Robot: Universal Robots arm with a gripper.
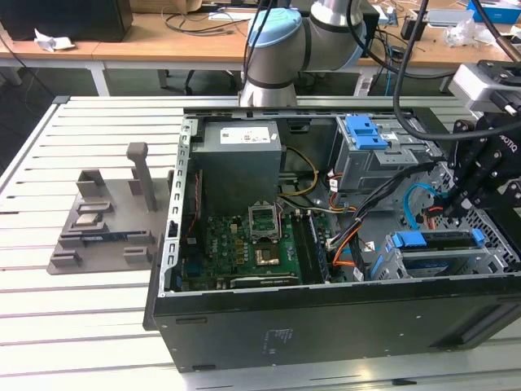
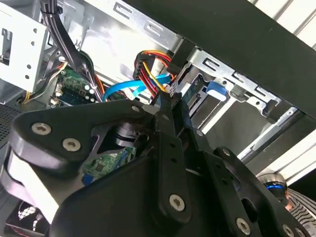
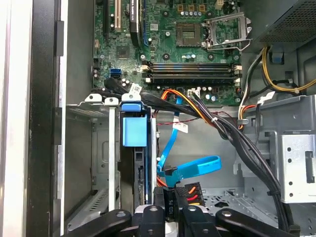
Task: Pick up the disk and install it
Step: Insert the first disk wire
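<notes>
Inside the open computer case point(image 1: 244, 326), the gripper point(image 1: 453, 205) hangs low beside the drive bay point(image 1: 440, 259), its jaws drawn narrow around the end of a black cable plug point(image 3: 178, 196); whether they truly pinch it I cannot tell. Just beside the fingertips point(image 2: 168, 101), the disk point(image 1: 435, 241) sits edge-up in the bay in its blue frame, apparently already slotted home. A blue data cable point(image 3: 190, 168) and orange-red power wires point(image 2: 150, 69) loop close by, presumably to reach its rear sockets. Further off lie the motherboard point(image 1: 244, 248), the upper cage with its blue handle point(image 1: 366, 132), and, outside the case, a grey stand point(image 1: 110, 220) on the table point(image 1: 81, 326).
</notes>
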